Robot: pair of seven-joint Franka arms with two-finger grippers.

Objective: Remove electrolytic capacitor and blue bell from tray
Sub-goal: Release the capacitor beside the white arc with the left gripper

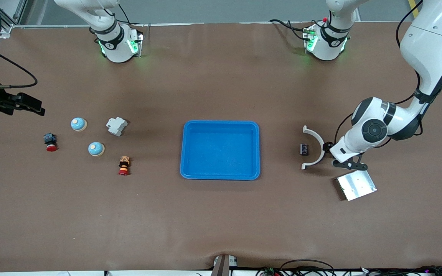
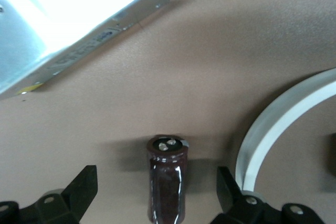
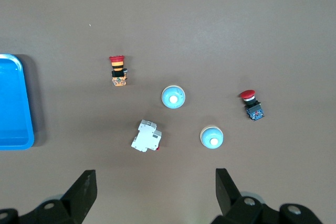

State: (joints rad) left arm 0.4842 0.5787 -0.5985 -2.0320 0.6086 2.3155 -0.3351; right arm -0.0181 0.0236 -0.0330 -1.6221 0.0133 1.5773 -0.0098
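The capacitor (image 2: pixel 167 179), a dark brown cylinder with a silver-terminal end, lies on the table between the spread fingers of my left gripper (image 2: pixel 156 182), untouched. In the front view that open gripper (image 1: pixel 349 165) is low at the left arm's end of the table and hides the capacitor. Two pale blue bells (image 1: pixel 78 124) (image 1: pixel 96 148) stand toward the right arm's end, and both bells (image 3: pixel 173 97) (image 3: pixel 211 137) also show in the right wrist view. My right gripper (image 1: pixel 33 106) hangs open and empty, high over that end of the table, fingers (image 3: pixel 86 187) wide.
A blue tray (image 1: pixel 221 123) sits mid-table. A white curved bracket (image 1: pixel 313 147) with a small dark part (image 1: pixel 304 149) and a metal plate (image 1: pixel 356 185) lie by the left gripper. A white breaker (image 1: pixel 116 126) and two red push buttons (image 1: pixel 50 142) (image 1: pixel 124 165) lie near the bells.
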